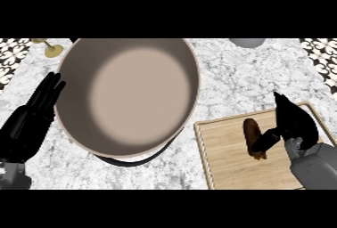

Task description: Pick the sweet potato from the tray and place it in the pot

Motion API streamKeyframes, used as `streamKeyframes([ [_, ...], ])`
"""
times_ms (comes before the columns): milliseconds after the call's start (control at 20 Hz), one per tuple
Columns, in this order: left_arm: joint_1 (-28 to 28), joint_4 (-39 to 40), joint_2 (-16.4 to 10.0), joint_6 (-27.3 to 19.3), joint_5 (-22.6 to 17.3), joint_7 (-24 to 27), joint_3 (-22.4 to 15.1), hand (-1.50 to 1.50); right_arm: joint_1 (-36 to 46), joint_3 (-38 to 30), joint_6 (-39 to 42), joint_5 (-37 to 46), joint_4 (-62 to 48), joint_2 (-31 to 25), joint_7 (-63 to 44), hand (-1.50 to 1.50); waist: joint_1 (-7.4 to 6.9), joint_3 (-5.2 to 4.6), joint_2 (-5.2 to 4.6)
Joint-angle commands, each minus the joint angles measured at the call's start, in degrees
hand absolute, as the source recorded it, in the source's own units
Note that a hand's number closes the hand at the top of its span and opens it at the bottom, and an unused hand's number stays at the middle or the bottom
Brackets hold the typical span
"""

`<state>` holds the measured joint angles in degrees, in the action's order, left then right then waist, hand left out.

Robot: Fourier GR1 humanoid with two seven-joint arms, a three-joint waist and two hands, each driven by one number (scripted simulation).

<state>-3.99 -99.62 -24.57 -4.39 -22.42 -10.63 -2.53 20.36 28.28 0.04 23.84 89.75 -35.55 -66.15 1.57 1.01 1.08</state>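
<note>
1. Orientation, head view: sweet potato (251, 133) lies on the tray (230, 171), right of the pot (79, 67) and clear of its rim. Its long axis runs roughly parallel to the pot's right rim, pointing away from the robot.
2. Right hand (296, 122): sits on the side of the sweet potato away from the pot, so the tuber lies between hand and pot. The fingers are curved and arch away from the robot. The thumb (266, 141) reaches toward the pot and overlaps the tuber's near half. No closed grasp is visible, so the hand reads as wide.
3. Left hand (26, 124): rests just beside the pot's left rim, fingers straight, holding nothing. The right hand is much the nearer to the sweet potato.
4. Judgement: the coming move calls for closing on the tuber across its short axis, then a lift and a carry leftward over the rim.
5. Materials and shapes:
   - Sweet potato: brown, elongated, rounded ends.
   - Tray: flat pale wood, visible grain, low raised border.
   - Pot: wide, round, smooth beige interior, dark handle (132, 161) at its near side.
   - Counter (250, 80): grey-white marble veining, surrounding the pot.
</note>
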Motion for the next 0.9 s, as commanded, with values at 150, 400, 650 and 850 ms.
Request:
streamKeyframes([
  [150, 2.1, 3.3, 5.8, 3.1, -2.2, -4.5, -8.7, 0.0, -0.6, 0.1, 1.4, 1.7, -2.0, 2.9, -9.3, -1.5, 0.5, -1.19, -1.31],
  [400, 4.6, 2.3, 6.5, 4.1, -0.9, -3.1, -9.7, 0.0, -1.9, -1.3, 0.8, 3.3, -3.4, 3.6, -8.0, -1.5, 0.38, -1.17, -1.31],
  [650, 4.9, 3.0, 6.8, 4.1, -0.4, -2.6, -8.7, 0.0, -2.5, -2.8, 1.4, 3.5, -5.0, 4.5, -6.1, -1.5, 0.16, -1.17, -1.37],
  [850, 4.1, 1.9, 6.9, 4.2, -0.4, -4.6, -9.1, 0.0, -4.7, -2.4, -1.0, 6.1, -6.5, 6.7, -5.2, -1.5, 0.39, -1.09, -1.37],
])
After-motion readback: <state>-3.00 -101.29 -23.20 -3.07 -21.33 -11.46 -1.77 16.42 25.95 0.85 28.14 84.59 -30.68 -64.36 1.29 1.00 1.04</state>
